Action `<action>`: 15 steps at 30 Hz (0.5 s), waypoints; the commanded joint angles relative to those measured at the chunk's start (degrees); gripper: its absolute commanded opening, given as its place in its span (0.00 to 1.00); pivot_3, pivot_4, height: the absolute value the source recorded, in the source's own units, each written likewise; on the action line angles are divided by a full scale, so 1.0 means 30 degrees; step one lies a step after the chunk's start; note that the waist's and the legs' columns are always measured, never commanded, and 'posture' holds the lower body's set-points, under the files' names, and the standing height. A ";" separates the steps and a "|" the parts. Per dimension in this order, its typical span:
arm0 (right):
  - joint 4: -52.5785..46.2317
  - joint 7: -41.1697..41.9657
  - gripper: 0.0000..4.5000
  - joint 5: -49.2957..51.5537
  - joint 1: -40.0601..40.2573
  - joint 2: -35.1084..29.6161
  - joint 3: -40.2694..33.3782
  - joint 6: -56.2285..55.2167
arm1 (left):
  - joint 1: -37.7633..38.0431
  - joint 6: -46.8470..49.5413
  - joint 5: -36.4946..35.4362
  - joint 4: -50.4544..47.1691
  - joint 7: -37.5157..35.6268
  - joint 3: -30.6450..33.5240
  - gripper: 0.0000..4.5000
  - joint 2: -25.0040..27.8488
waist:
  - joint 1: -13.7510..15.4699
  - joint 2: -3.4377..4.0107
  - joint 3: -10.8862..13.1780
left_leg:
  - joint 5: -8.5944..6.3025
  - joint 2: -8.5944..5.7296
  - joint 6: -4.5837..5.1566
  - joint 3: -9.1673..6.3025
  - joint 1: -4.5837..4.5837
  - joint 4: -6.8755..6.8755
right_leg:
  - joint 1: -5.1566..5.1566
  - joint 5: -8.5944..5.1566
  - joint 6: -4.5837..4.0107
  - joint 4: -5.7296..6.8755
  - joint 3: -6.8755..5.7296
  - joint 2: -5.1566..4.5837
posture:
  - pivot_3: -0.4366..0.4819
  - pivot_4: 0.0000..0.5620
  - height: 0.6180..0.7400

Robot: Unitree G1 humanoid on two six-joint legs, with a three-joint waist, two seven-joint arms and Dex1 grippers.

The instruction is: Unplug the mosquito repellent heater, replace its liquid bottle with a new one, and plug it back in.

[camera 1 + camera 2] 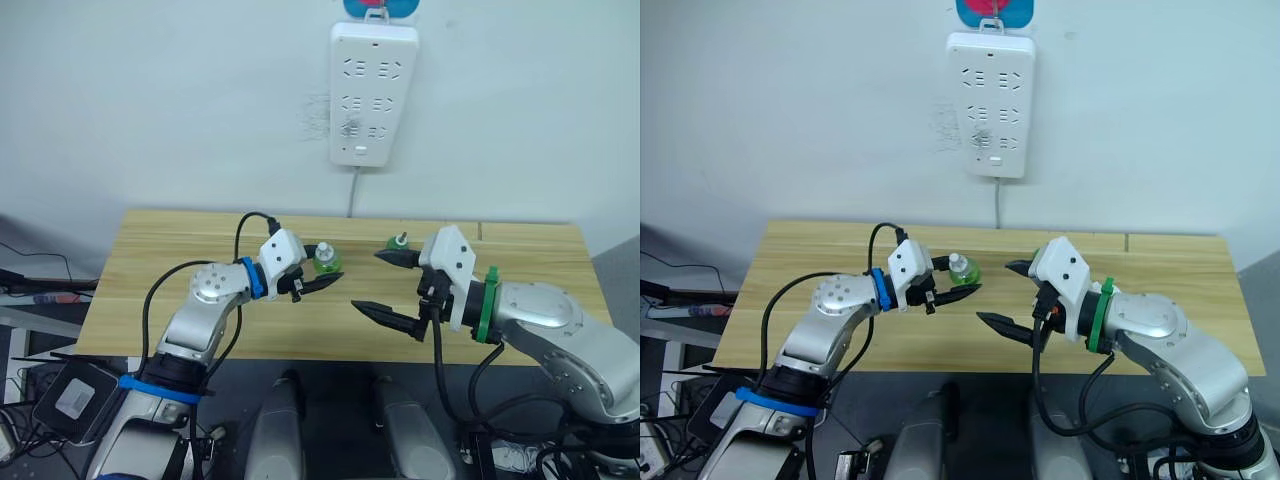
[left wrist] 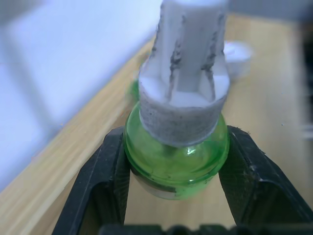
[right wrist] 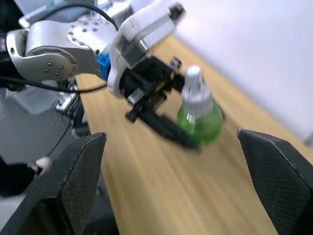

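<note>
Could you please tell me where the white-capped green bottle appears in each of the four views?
Left eye: white-capped green bottle, mid-table, in the left pincer.
Right eye, same place.
Left wrist, centre, between the black fingers.
Right wrist, centre.
Shared landmark: the left pincer's fingers flanking it.

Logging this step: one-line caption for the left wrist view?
Left tool grips the capped green bottle above the wooden table.
</note>
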 commanded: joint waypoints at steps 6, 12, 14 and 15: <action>0.0372 -0.1494 1.00 -0.0621 -0.1178 0.1289 0.0713 -0.0753 | -0.3021 0.0020 -0.0137 0.0191 -0.2308 -0.1262 0.49 -0.0719 | -0.0427 -0.0007 -0.0460 | 0.0002 -0.0014 -0.0001 -0.0050 -0.0102 0.0045 | -0.0049 0.0002 -0.0003 0.0000 -0.0042 0.0003 | 0.34 0.39 1.00; 0.1451 -0.1809 1.00 -0.2103 -0.1264 0.1676 0.1718 -0.2023 | -0.3531 0.0550 -0.0315 -0.0206 -0.2738 -0.1308 0.49 -0.0811 | -0.0677 -0.0023 -0.0694 | 0.0005 -0.0020 0.0006 -0.0064 -0.0109 0.0059 | -0.0049 0.0004 -0.0005 0.0016 -0.0051 0.0000 | 0.35 0.37 1.00; 0.1807 -0.1786 1.00 -0.2477 -0.1281 0.1796 0.1898 -0.2361 | -0.3630 0.0770 -0.0385 -0.0337 -0.2716 -0.1226 0.49 -0.0842 | -0.0692 -0.0026 -0.0722 | 0.0007 -0.0021 0.0008 -0.0066 -0.0110 0.0070 | -0.0049 0.0006 -0.0008 0.0026 -0.0050 0.0000 | 0.35 0.37 1.00; 0.1944 -0.1782 0.96 -0.2632 -0.1270 0.1866 0.1946 -0.2541 | -0.3647 0.0833 -0.0396 -0.0380 -0.2717 -0.1206 0.49 -0.0823 | -0.0698 -0.0023 -0.0751 | 0.0008 -0.0022 0.0009 -0.0065 -0.0112 0.0079 | -0.0049 0.0008 -0.0009 0.0028 -0.0049 0.0000 | 0.36 0.37 1.00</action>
